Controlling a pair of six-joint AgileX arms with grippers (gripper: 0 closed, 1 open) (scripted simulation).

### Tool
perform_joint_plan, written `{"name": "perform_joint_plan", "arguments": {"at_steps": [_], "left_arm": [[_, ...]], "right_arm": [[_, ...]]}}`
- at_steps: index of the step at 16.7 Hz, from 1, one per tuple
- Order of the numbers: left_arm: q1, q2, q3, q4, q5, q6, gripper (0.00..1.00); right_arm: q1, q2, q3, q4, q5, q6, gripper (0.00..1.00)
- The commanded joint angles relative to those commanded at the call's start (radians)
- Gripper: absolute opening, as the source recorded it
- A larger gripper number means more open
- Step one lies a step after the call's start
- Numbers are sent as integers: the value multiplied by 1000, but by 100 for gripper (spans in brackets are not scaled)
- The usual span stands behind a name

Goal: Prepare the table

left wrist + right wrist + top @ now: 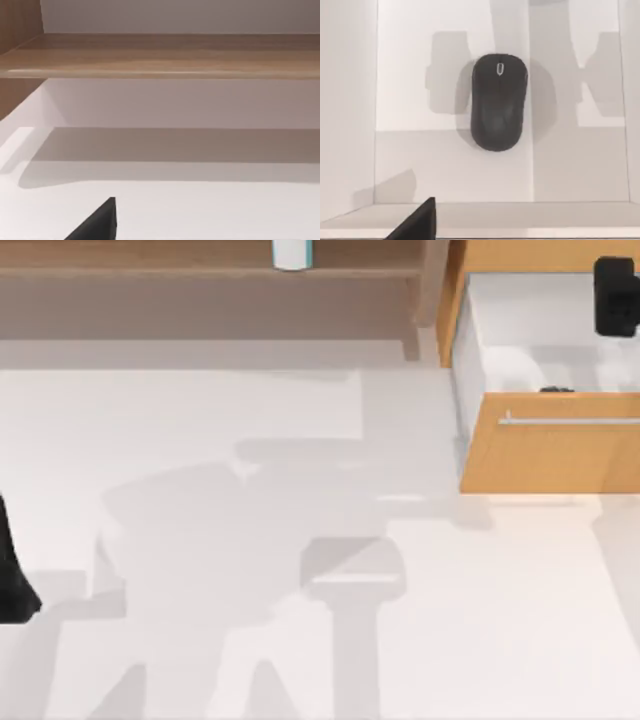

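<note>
**Drawer open, mouse not yet lifted out**

The wide, smooth white surface [200, 540] fills the middle and lower part of the top view and carries nothing but shadows, so the laying-out has, by my judgement, hardly begun. At the upper right of that view the orange-wood drawer cabinet with a silver bar handle [550, 455] stands with its drawer pulled out, its white inside showing. In the right wrist view a black, rounded computer mouse [499, 102] lies flat on the drawer's white floor, near the centre of the frame. Opening the drawer looks done; lifting the mouse out and setting it on the surface looks left to do.

The right pincer [615, 295] hangs over the open drawer at the top view's upper right, apart from the mouse; whether it is spread or pressed together I cannot tell. The left pincer [12, 575] sits parked at the left edge, facing the tan wooden shelf [165, 55].
</note>
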Motion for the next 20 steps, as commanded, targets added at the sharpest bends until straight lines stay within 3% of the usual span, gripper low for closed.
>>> {"name": "perform_joint_plan", "arguments": {"at_steps": [5, 9, 20], "left_arm": [[0, 0, 0, 0, 0, 0, 100], [0, 0, 0, 0, 0, 0, 100], [0, 0, 0, 0, 0, 0, 100]], "right_arm": [[25, 460, 390, -224, 6, 41, 100], [28, 661, 585, -323, 5, 65, 100], [25, 708, 625, -328, 3, 71, 100]]}}
